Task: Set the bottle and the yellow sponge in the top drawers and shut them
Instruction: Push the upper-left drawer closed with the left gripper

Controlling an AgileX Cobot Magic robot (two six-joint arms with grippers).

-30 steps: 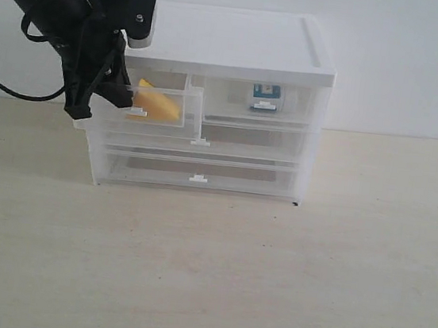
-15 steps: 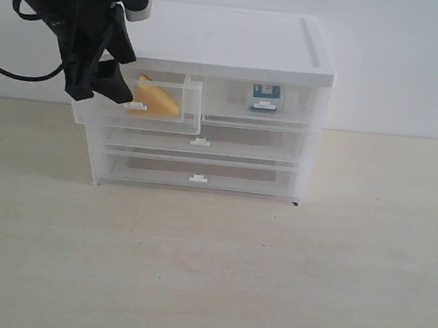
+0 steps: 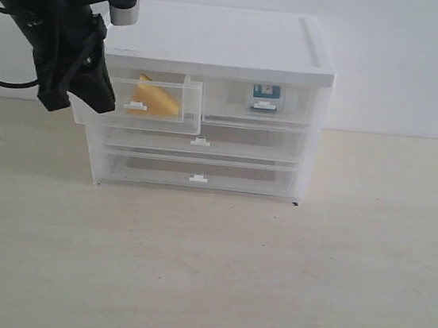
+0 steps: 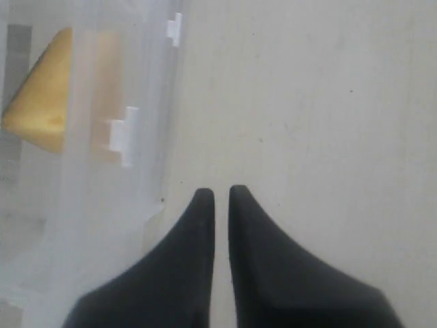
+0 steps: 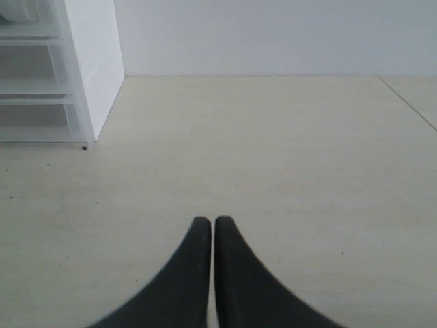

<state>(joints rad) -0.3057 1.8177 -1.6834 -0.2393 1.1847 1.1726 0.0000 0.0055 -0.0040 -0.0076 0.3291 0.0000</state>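
Observation:
The yellow sponge (image 3: pixel 157 99) lies tilted inside the top left drawer (image 3: pixel 172 120), which stands pulled out from the white-topped cabinet (image 3: pixel 226 41). The bottle (image 3: pixel 265 98) sits inside the top right drawer (image 3: pixel 297 110), which is pushed in. My left gripper (image 3: pixel 99 101) hangs shut and empty just left of the open drawer's front corner. The left wrist view shows the left gripper (image 4: pixel 220 195) over the table, with the sponge (image 4: pixel 48 96) behind the clear drawer wall and its white handle (image 4: pixel 123 135). My right gripper (image 5: pixel 213 222) is shut and empty above the table.
Two full-width drawers (image 3: pixel 202 142) below are pushed in. The cabinet's side (image 5: pixel 92 61) shows at the far left of the right wrist view. The pale wooden table (image 3: pixel 205 274) stretches in front, and a white wall stands behind.
My left gripper has drawn back to the left, off the open drawer, opening briefly and shutting again. The sponge stays in the drawer. The right gripper has stayed shut.

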